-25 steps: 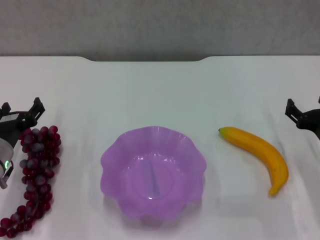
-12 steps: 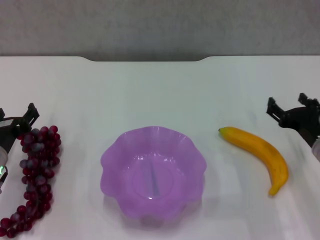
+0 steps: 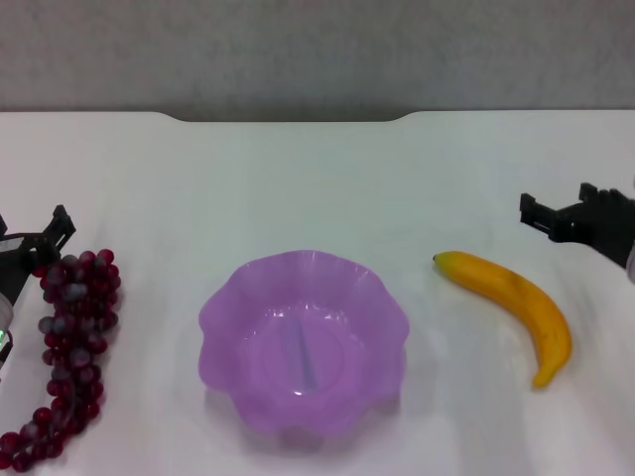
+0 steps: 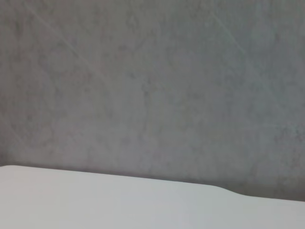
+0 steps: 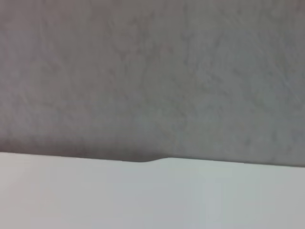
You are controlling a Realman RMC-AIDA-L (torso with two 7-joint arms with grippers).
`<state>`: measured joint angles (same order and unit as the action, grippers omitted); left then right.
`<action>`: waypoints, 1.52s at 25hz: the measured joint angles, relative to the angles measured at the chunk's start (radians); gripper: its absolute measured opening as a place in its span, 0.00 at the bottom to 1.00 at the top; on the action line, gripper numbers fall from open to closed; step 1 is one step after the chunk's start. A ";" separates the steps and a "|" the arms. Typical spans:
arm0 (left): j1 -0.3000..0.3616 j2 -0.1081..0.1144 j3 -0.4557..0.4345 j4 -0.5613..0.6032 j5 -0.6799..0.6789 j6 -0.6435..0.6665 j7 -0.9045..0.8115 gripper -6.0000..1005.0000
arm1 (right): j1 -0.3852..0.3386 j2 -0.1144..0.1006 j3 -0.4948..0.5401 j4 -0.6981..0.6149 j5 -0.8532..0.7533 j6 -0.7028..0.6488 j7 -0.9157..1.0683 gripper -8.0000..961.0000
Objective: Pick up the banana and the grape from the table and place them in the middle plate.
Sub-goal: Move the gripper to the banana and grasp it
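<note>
We see banana (image 3: 516, 305) near tabletop's (image 3: 317, 188) right edge, grapes (image 3: 69, 342) at left edge, purple plate (image 3: 303, 342) between | right gripper (image 3: 568, 212) fingers apart, empty, beyond banana | left gripper (image 3: 35, 241) at grapes' far end, spread unclear.

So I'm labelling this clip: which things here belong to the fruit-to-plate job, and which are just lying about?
Job: banana; grape; middle plate; table; left gripper, by the grape; right gripper, beyond the banana.
Lying about: nothing else in view.
</note>
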<state>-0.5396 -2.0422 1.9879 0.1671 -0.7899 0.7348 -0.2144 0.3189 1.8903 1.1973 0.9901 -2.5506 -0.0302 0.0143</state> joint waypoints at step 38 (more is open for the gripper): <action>-0.002 0.000 0.000 0.006 0.000 -0.002 0.000 0.87 | 0.333 0.108 0.700 -0.108 -0.053 1.066 -0.557 0.92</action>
<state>-0.5419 -2.0417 1.9880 0.1734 -0.7903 0.7332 -0.2145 0.6523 1.9985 1.8974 0.8821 -2.6038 1.0361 -0.5424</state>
